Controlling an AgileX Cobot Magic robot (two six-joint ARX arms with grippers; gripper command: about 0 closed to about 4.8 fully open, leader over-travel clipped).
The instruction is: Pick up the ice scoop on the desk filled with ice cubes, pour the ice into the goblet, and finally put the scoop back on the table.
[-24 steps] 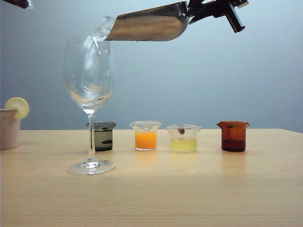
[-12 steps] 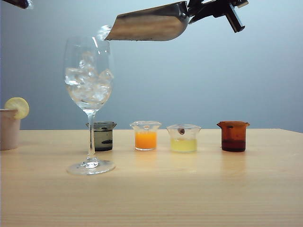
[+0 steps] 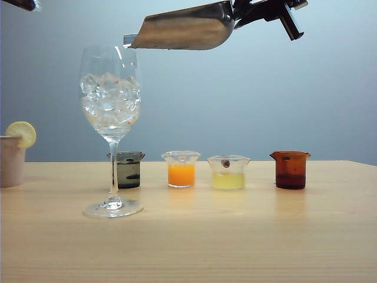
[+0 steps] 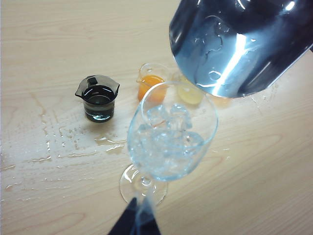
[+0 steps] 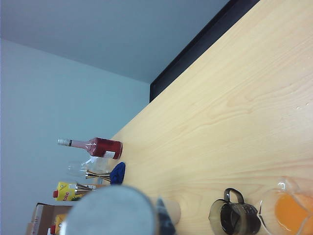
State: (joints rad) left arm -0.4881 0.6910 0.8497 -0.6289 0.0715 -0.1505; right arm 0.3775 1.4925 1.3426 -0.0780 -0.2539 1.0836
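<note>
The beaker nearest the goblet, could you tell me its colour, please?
Dark smoky grey beaker, clearest in the left wrist view.

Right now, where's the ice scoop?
In the exterior view the ice scoop is up in the air, held by its handle in the right gripper, with its mouth just above the rim of the goblet on the left.
</note>
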